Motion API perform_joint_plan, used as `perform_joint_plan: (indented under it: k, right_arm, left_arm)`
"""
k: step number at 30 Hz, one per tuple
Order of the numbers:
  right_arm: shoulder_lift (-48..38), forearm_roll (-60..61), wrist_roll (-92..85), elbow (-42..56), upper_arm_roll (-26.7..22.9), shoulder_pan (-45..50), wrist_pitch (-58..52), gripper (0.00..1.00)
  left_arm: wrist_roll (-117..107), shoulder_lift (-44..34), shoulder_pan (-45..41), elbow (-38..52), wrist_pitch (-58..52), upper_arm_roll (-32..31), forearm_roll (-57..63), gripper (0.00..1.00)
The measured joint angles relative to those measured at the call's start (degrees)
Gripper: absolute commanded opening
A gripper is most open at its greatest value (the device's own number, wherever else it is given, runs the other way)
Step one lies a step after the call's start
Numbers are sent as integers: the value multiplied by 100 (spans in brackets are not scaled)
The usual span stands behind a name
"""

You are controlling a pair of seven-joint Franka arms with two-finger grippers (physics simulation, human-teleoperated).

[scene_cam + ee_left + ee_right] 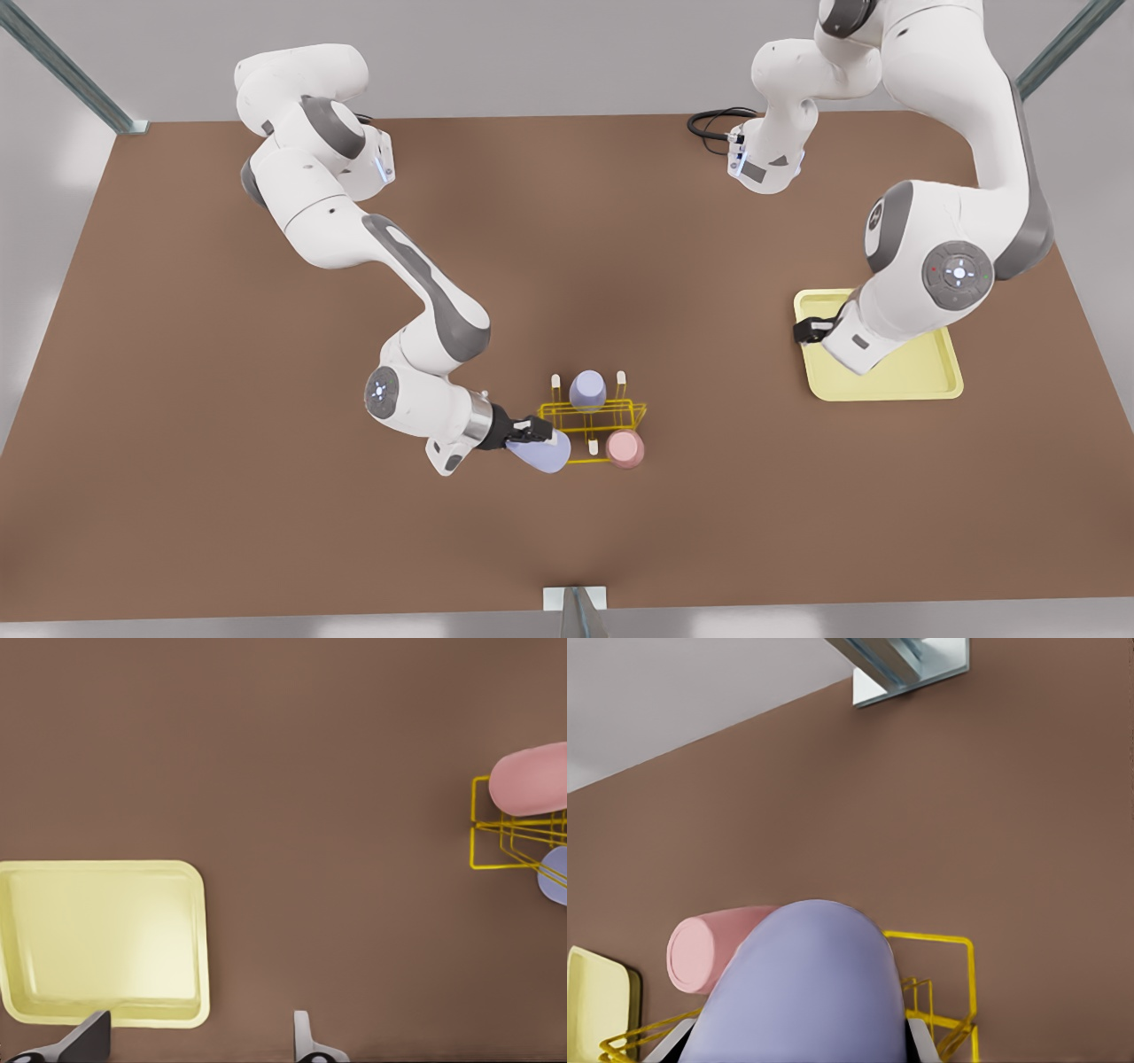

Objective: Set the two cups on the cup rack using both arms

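The right end effector (532,432), on the arm at the front view's left, was clenched on a lavender cup (542,453) held tilted at the near corner of the yellow cup rack (592,415). The pink cup (625,448) sat on a near peg and a second lavender cup (587,389) on a far peg. The placing step appeared to be in hand; the next move would call for aligning the held cup over a free peg. The left end effector (199,1041) hung released over the edge of the pale-yellow tray (102,939), waiting. No readable writing was seen.
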Motion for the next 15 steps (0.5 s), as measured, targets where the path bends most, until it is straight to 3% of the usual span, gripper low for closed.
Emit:
perform_joint_plan:
  k: [2, 4, 15]
  right_arm:
    - [29, -6, 77, -15, 3, 5, 0, 87]
    - [62, -13, 150, -19, 8, 12, -2, 100]
    - [38, -7, 449, 96, 233, -159, -55, 100]
  left_arm:
    - [157, 17, 0, 0, -36, 0, -14, 100]
    - [297, 22, 0, 0, -65, 0, -23, 100]
    - [843, 52, -9, 0, -126, -1, -110, 100]
